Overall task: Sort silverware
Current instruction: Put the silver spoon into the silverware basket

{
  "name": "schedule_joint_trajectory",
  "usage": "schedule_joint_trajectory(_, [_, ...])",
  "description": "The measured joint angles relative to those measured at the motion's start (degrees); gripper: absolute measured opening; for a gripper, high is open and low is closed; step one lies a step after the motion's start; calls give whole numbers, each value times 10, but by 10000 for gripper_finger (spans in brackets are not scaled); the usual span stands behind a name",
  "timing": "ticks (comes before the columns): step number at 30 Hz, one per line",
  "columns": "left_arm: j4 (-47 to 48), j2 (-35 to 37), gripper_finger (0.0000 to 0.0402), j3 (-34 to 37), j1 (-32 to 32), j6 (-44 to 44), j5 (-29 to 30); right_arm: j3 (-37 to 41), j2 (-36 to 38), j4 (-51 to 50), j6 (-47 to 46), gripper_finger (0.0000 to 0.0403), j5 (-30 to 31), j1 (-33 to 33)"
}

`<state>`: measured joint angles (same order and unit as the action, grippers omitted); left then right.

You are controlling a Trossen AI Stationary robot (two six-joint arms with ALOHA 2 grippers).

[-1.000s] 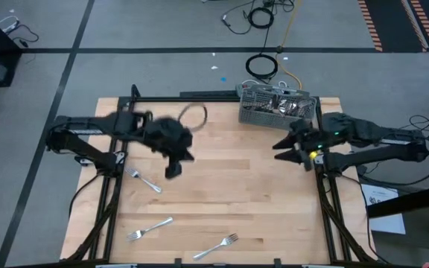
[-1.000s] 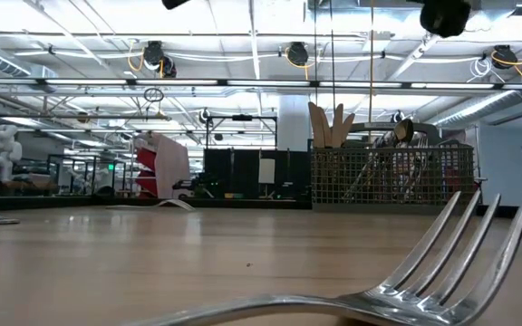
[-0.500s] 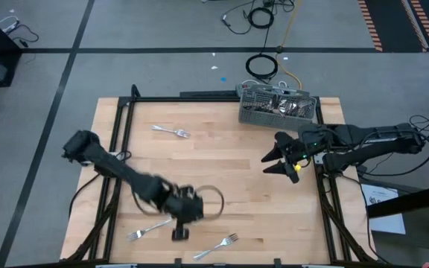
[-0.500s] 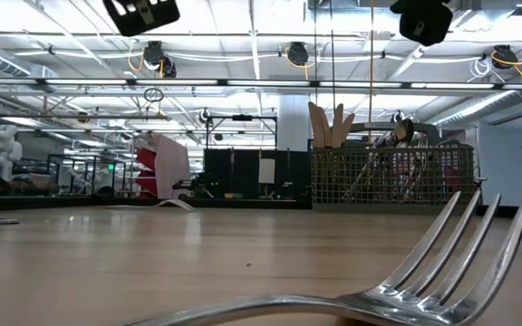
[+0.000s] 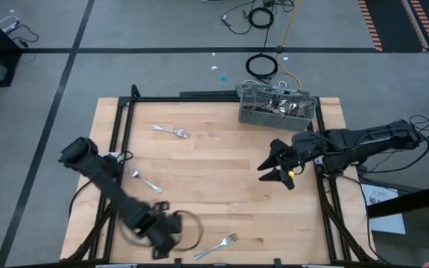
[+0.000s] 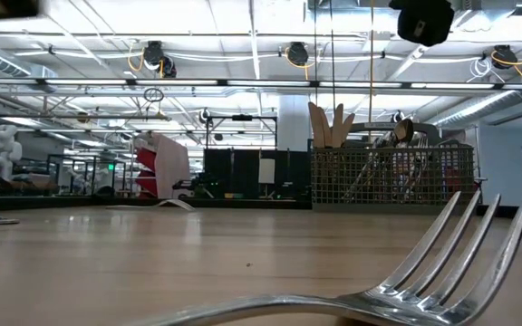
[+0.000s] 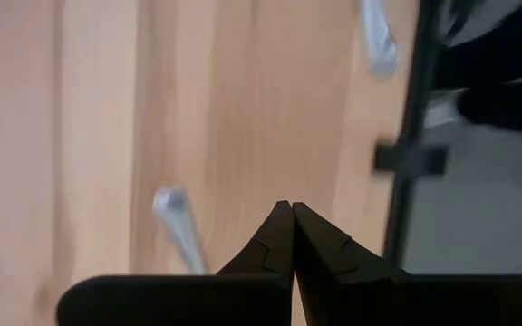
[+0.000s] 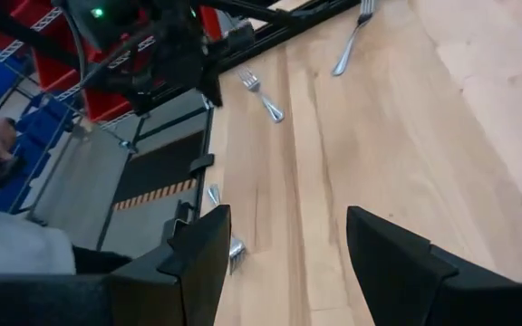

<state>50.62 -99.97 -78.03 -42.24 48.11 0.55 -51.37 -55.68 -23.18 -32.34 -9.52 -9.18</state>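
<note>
left gripper (image 5: 159,249) has swung further toward the near left corner of the counter (image 5: 222,186) since half a second ago, when it sat just above the near-left fork. that fork is now hidden under the arm in the high view. its fingers (image 7: 288,237) are pinched fully together, nothing between them. right gripper (image 5: 274,170) has edged a little further in over the counter's right side, jaws spread moderately wide and empty, hanging clear of the wood.

silverware loose on the counter: one fork (image 5: 171,132) at the far left, one fork (image 5: 146,181) mid-left beside the left arm, one fork (image 5: 216,248) near the front edge. more pieces stand in the grey caddy (image 5: 278,106) at the far right corner.

low view only: fork tines (image 6: 465,240) huge in the foreground, the caddy (image 6: 390,177) seen side-on with handles sticking up. left wrist view only: blurred handles (image 7: 178,226) on the wood just past the closed tips. right wrist view only: the left arm beyond the counter and forks (image 8: 263,95) scattered on the wood.
</note>
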Motion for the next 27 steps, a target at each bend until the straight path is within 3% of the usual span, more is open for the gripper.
schedule_joint_trajectory(5, [29,24,6,58,-90,109,82,0,-20,18,-36,208,90,-60])
schedule_joint_trajectory(8, [-1,23,6,108,-113,170,79,0,-33,44,-58,208,124,-81])
schedule_joint_trajectory(15, [-70,23,15,172,-131,250,58,0,-52,101,-101,208,127,-109])
schedule_joint_trajectory(20, [-49,23,54,174,-133,250,57,0,-70,126,-117,208,128,-131])
schedule_joint_trajectory(27, [-73,23,140,201,-129,256,46,0,-97,127,-137,208,128,-155])
